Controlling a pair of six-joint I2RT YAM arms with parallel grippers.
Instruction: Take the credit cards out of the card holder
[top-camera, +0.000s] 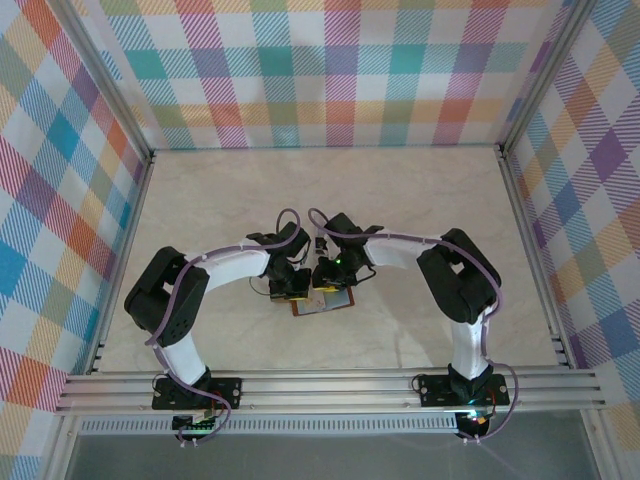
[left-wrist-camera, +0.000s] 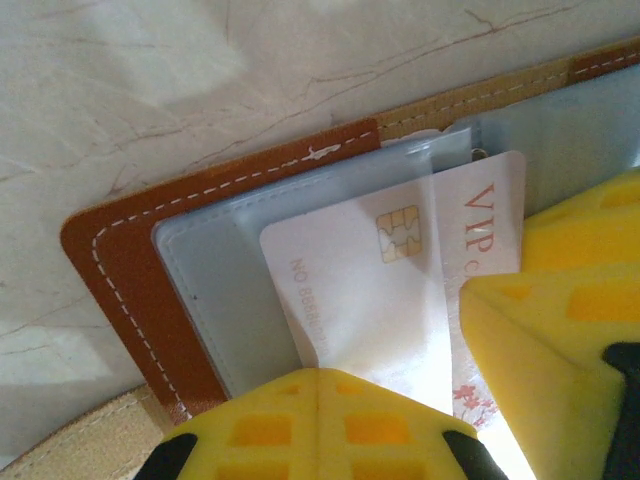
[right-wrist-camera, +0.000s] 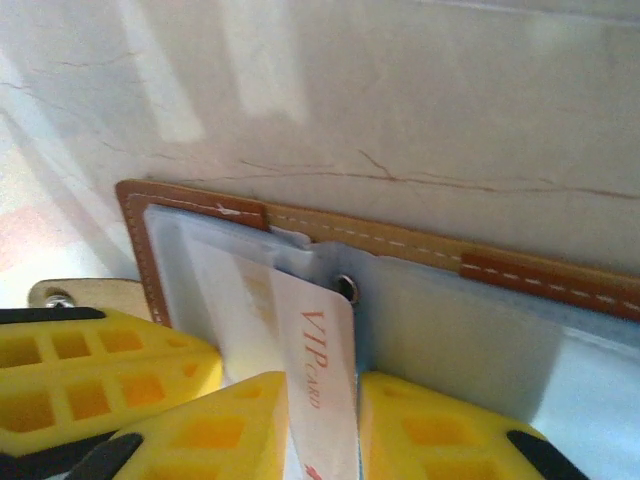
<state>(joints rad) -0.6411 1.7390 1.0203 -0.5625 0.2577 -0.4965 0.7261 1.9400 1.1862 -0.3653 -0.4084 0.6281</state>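
The left arm (top-camera: 215, 268) is folding at its elbow well out to the left of the card holder (top-camera: 322, 304) and reaching in over it; the right arm (top-camera: 440, 262) is doing likewise from the holder's right; the left gripper (left-wrist-camera: 320, 385) is pressing on the holder with fingers together; the right gripper (right-wrist-camera: 318, 400), just beside it over the holder, is closing on a credit card (right-wrist-camera: 318, 340).

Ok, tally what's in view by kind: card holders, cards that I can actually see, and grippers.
card holder, brown: 1
credit card, white: 1
grippers, the left gripper and the right gripper: 2
Total: 4
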